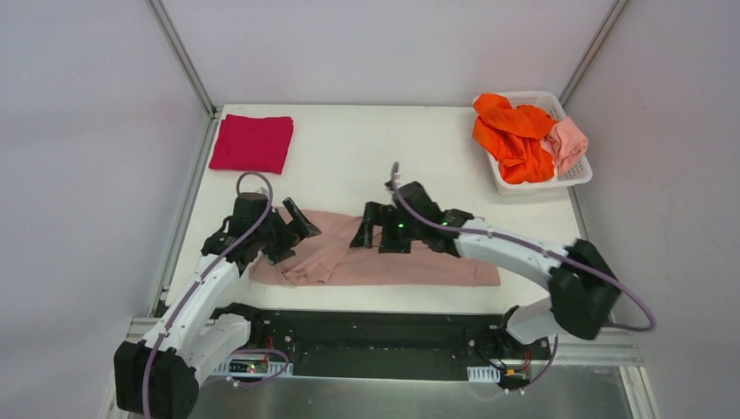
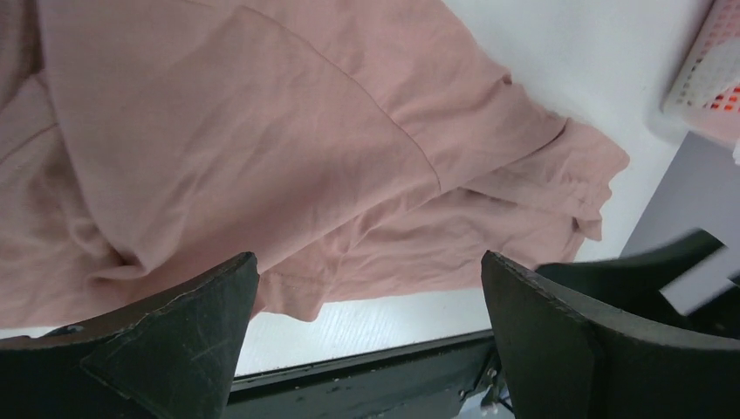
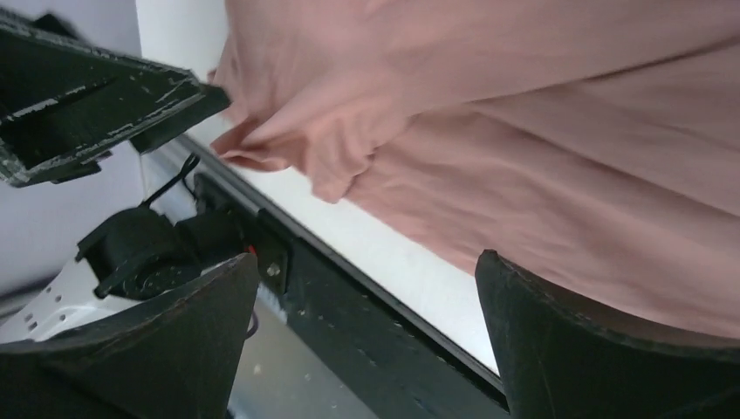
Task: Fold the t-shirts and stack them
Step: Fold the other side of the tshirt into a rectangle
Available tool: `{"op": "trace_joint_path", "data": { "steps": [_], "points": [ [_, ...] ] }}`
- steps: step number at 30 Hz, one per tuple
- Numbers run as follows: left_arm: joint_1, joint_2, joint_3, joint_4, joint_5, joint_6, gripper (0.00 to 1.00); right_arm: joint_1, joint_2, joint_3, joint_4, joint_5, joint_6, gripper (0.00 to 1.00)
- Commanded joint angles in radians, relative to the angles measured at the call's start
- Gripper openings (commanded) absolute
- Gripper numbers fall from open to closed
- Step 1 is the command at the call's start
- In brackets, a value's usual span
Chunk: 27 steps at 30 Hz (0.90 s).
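Observation:
A dusty-pink t-shirt (image 1: 375,262) lies spread and rumpled along the near edge of the table; it fills the left wrist view (image 2: 262,148) and the right wrist view (image 3: 541,148). My left gripper (image 1: 295,225) is open and empty above the shirt's left end. My right gripper (image 1: 366,229) is open and empty above the shirt's middle. A folded crimson t-shirt (image 1: 251,142) lies flat at the far left. Orange (image 1: 513,133) and salmon-pink (image 1: 569,142) t-shirts are heaped in the basket.
A white lattice basket (image 1: 576,177) stands at the far right; a corner of it shows in the left wrist view (image 2: 709,70). The black rail (image 1: 375,327) at the table's near edge runs under both arms. Grey walls enclose the table.

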Motion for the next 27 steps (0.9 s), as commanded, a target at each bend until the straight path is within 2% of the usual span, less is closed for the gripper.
{"op": "trace_joint_path", "data": {
  "steps": [1, 3, 6, 12, 17, 19, 23, 25, 27],
  "points": [
    [-0.006, 0.010, -0.092, 0.096, 0.137, 0.006, 0.99, 0.110, 0.258, 0.106, 0.298, -0.284, 0.116, 0.98],
    [-0.005, -0.012, -0.143, 0.057, 0.110, -0.019, 0.99, 0.142, 0.350, 0.184, 0.269, -0.305, 0.115, 0.97],
    [-0.005, -0.074, -0.191, -0.086, -0.034, -0.063, 0.99, 0.151, 0.397, 0.208, 0.261, -0.295, 0.134, 0.97],
    [-0.005, -0.253, -0.227, -0.216, -0.039, -0.119, 0.99, 0.144, 0.288, 0.138, 0.161, -0.115, 0.055, 0.98],
    [-0.007, -0.339, -0.124, -0.386, -0.285, -0.146, 0.99, 0.096, 0.191, 0.125, -0.035, 0.064, 0.003, 0.99],
    [-0.006, -0.322, -0.058, -0.419, -0.333, -0.128, 0.99, 0.065, 0.130, 0.105, -0.127, 0.196, -0.019, 1.00],
    [-0.007, -0.250, 0.066, -0.405, -0.372, -0.089, 0.99, -0.020, -0.031, 0.041, -0.310, 0.515, -0.006, 1.00],
    [-0.006, -0.190, 0.104, -0.342, -0.360, -0.055, 0.99, -0.120, -0.121, -0.010, -0.357, 0.579, 0.029, 1.00],
    [-0.006, -0.115, 0.117, -0.222, -0.261, -0.015, 0.99, -0.239, -0.168, -0.040, -0.408, 0.574, 0.069, 1.00]
  ]
}}
